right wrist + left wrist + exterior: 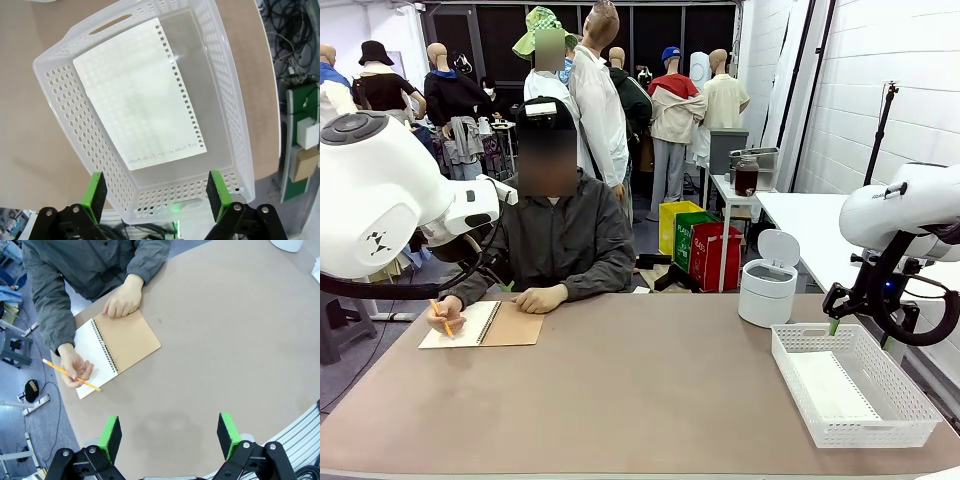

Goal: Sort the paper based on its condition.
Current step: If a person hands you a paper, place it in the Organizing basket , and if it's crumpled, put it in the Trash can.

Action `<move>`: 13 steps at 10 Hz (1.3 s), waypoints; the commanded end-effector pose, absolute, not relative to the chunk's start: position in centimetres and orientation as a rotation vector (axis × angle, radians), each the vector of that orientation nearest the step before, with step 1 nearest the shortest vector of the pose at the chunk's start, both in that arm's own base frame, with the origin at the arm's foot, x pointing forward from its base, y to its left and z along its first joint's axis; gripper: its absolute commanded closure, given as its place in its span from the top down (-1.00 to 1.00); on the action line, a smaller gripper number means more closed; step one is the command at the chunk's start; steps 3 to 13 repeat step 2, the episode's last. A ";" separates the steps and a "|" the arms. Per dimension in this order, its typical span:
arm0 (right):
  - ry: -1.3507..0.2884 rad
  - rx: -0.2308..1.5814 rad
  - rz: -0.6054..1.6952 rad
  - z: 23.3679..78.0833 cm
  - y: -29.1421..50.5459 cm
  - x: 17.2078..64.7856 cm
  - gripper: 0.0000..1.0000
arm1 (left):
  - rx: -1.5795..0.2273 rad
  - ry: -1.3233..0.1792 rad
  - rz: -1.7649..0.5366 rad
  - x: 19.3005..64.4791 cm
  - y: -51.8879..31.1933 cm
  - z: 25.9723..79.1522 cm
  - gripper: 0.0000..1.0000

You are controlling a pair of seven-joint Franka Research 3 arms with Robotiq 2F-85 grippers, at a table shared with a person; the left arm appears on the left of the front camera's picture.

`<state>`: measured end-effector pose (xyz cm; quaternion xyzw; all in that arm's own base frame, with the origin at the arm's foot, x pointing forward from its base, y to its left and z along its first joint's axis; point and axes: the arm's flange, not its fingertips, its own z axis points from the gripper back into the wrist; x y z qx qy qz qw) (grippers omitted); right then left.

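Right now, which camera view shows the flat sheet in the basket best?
The right wrist view: it looks straight down on the sheet, lying flat in the white basket, with its torn punched edge and faint writing visible. The front view shows the sheet only at a shallow angle, as a pale patch.
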<state>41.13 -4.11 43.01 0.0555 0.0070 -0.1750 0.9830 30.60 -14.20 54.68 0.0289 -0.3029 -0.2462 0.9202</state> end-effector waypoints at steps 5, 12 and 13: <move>0.018 0.112 -0.354 42.8 -4.3 41.1 1.00 | 0.066 -0.620 -0.517 30.6 -14.1 54.7 1.00; 0.018 0.112 -0.354 42.8 -4.3 41.1 1.00 | 0.066 -0.620 -0.517 30.6 -14.1 54.7 1.00; 0.018 0.112 -0.354 42.8 -4.3 41.1 1.00 | 0.066 -0.620 -0.517 30.6 -14.1 54.7 1.00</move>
